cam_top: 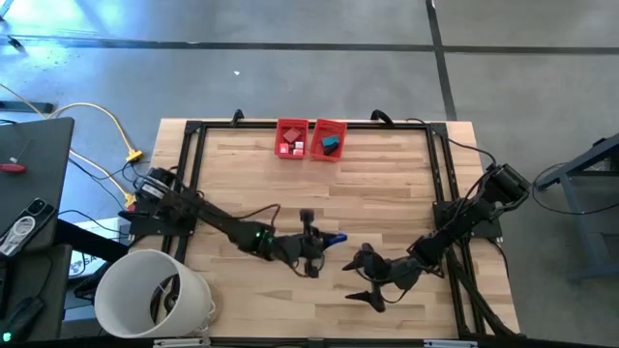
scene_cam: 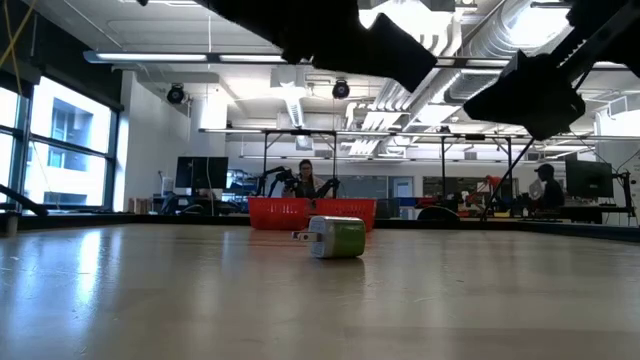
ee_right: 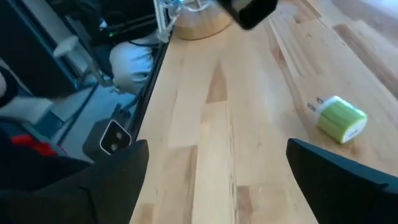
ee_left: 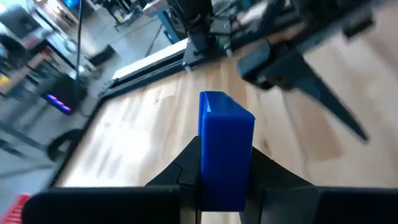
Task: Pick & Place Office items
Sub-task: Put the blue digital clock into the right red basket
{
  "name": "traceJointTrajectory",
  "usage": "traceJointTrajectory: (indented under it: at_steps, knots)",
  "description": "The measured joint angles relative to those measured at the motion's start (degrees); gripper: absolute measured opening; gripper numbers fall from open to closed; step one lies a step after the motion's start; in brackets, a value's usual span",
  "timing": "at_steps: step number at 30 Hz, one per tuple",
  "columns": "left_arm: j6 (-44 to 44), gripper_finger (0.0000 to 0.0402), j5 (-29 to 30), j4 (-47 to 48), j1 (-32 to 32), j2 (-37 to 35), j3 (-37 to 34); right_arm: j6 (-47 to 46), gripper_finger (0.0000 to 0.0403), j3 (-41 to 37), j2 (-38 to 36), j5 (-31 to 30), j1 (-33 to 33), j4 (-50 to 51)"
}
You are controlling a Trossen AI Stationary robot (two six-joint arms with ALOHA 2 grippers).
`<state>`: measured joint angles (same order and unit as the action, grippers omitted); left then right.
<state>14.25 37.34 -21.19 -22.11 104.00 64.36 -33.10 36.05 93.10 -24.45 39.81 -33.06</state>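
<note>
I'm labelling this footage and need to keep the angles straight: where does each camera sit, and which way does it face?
High: overhead, looking straight down; both arms, red bins, table.
Low: tabletop level, facing the room; green plug ahead, arms overhead.
Left wrist: on the left arm; left tool shut on a blue block.
Right wrist: on the right arm; open right tool above the table.
Shared: green plug in low and right wrist views.

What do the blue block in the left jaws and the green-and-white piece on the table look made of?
Blue block: looks like hard plastic, with flat faces, crisp edges and a slight sheen. Green-and-white piece: probably a glossy plastic shell, rounded, with small metal-looking prongs like a plug adapter.
</note>
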Motion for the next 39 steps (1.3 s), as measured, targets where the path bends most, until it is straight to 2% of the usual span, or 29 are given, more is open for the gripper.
traceJointTrajectory:
  at_steps: [4,9,12,15,17,19,21,27,30,34,39]
  knots:
    - [-9.1,0.0047,-6.6,3.2,2.3,-1.7,0.0,6.6,0.0368,0.0,0.0,-1.1,1.3,-0.6]
    - [-23.2,0.0047,-18.3,10.0,6.2,-4.2,0.0,13.7,0.0368,0.0,0.0,-8.9,4.0,-2.8]
    - [-28.2,0.0047,-27.6,11.0,8.3,-4.6,0.0,18.1,0.0368,0.0,0.0,-17.6,5.6,-4.2]
    - [-32.6,0.0047,-36.8,10.5,10.4,-4.3,0.0,22.7,0.0368,0.0,-0.1,-31.3,7.3,-6.9]
    - [-34.1,0.0047,-39.2,11.1,11.3,-4.2,0.0,24.7,0.0368,0.0,-0.1,-38.4,8.2,-8.3]
    - [-34.5,0.0047,-40.2,11.1,11.7,-4.2,0.0,25.4,0.0368,0.0,-0.1,-42.1,8.5,-9.5]
    - [-34.1,0.0048,-40.1,10.6,11.8,-4.2,0.0,25.1,0.0368,0.0,-0.1,-41.8,8.4,-10.1]
    - [-31.8,0.0048,-39.8,4.3,10.4,-2.9,0.0,15.2,0.0368,0.0,-0.1,-26.2,2.6,-10.0]
    - [-27.7,0.0048,-37.1,4.1,9.0,-2.7,-0.2,12.9,0.0368,0.0,-0.1,-20.9,0.2,-9.8]
    - [-28.1,0.0048,-33.9,4.0,7.5,-2.7,-0.2,13.2,0.0368,0.0,-0.1,-17.0,-0.8,-10.1]
    - [-28.0,0.0048,-33.8,4.5,6.5,-2.8,-0.1,15.4,0.0368,0.0,-0.1,-16.9,0.2,-10.1]
